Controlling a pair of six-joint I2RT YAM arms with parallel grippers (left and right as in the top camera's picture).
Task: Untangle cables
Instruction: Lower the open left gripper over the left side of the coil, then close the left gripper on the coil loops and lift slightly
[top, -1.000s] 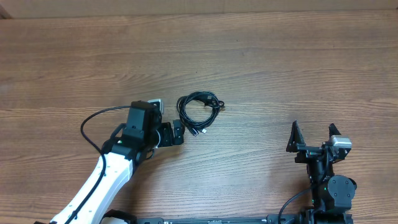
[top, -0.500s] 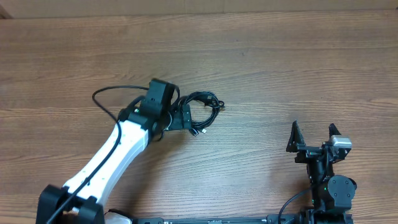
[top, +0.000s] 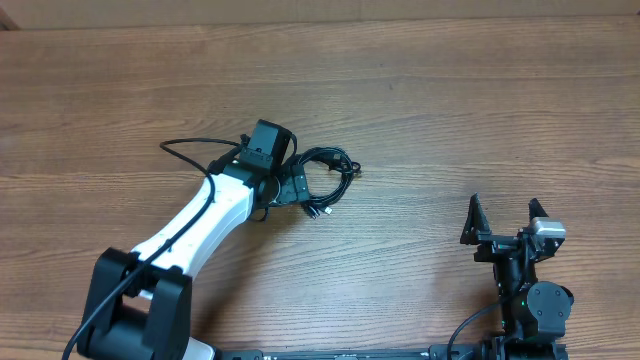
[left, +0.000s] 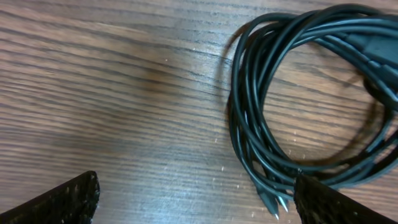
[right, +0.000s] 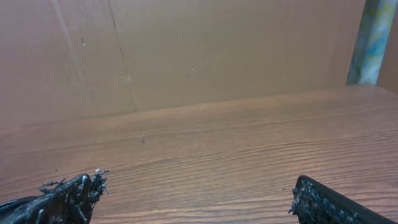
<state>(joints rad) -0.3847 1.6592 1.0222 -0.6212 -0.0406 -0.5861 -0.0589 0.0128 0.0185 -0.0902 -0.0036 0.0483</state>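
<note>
Several separate strands of the cables (left: 247, 124) show only from the left wrist.

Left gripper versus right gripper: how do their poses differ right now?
The left gripper is extended out at the cables; the right gripper sits retracted, far from them. The left gripper's fingers bracket part of the coil; the right gripper's frame only table. Both are open, holding nothing.
</note>
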